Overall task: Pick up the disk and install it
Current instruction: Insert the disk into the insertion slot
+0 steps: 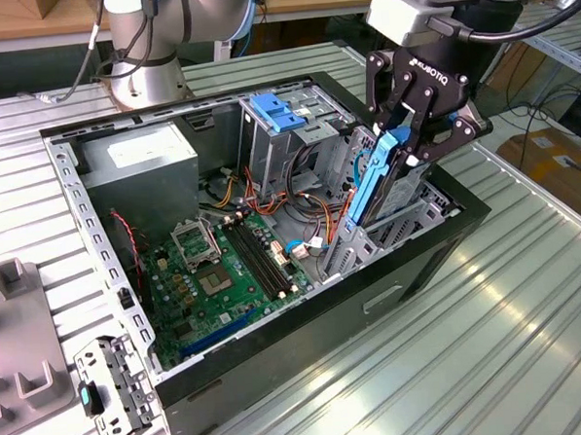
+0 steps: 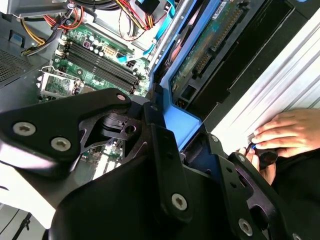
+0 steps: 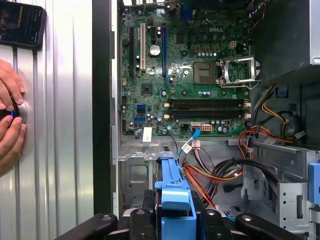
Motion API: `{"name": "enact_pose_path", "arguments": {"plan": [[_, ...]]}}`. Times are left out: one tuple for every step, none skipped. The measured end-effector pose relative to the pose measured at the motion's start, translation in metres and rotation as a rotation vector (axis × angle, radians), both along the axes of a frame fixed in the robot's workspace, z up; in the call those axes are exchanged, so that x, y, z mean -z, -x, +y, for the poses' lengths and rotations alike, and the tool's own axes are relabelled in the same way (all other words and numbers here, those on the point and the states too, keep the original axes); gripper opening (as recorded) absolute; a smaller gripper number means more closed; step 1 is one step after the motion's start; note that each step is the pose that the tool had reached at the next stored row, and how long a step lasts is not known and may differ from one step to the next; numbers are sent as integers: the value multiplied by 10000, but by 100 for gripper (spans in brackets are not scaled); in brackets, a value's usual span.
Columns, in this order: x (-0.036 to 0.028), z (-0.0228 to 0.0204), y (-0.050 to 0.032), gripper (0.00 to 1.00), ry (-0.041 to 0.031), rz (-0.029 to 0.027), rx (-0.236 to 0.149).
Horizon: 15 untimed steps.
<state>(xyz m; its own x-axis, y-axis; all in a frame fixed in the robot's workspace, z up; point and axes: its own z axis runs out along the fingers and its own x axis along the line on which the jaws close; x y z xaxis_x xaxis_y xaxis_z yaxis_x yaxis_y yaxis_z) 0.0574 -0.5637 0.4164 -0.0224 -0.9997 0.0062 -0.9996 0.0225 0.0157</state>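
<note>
Your end effector (image 1: 418, 138), black with white lettering on its body, is pinching the disk (image 1: 376, 184) by its blue side rails. It holds the disk on edge and tilted at the corner of the open computer case (image 1: 373, 301) toward the exterior view's right. The case lies on the ribbed metal worktop (image 1: 511, 342). Inside, the grey power supply (image 1: 137, 162) carries a white sticker, and the green motherboard (image 1: 220, 270) lies flat. A blue bracket (image 1: 280, 111) tops the drive cage (image 1: 268, 155). In the first wrist view, a person's hand (image 3: 10, 90) rests on the worktop near a dark phone (image 3: 20, 22).
</note>
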Motion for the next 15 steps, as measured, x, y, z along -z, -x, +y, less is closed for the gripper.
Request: {"name": "enact_pose_path", "arguments": {"plan": [[3, 0, 0, 37, 1, 1, 1], [3, 0, 0, 37, 2, 1, 0], [5, 0, 0, 37, 1, 1, 0], [5, 0, 0, 37, 0, 1, 0], [6, 0, 0, 37, 0, 1, 0], [6, 0, 0, 37, 0, 1, 0], [6, 0, 0, 37, 0, 1, 0], [6, 0, 0, 37, 0, 1, 0], [7, 0, 0, 37, 0, 1, 0], [10, 0, 0, 37, -1, 0, 0], [14, 0, 0, 37, -2, 0, 0], [18, 0, 0, 37, -1, 1, 0], [24, 0, 0, 37, 0, 1, 0], [33, 0, 0, 37, -1, 1, 0], [42, 0, 0, 37, -1, 0, 0]]}}
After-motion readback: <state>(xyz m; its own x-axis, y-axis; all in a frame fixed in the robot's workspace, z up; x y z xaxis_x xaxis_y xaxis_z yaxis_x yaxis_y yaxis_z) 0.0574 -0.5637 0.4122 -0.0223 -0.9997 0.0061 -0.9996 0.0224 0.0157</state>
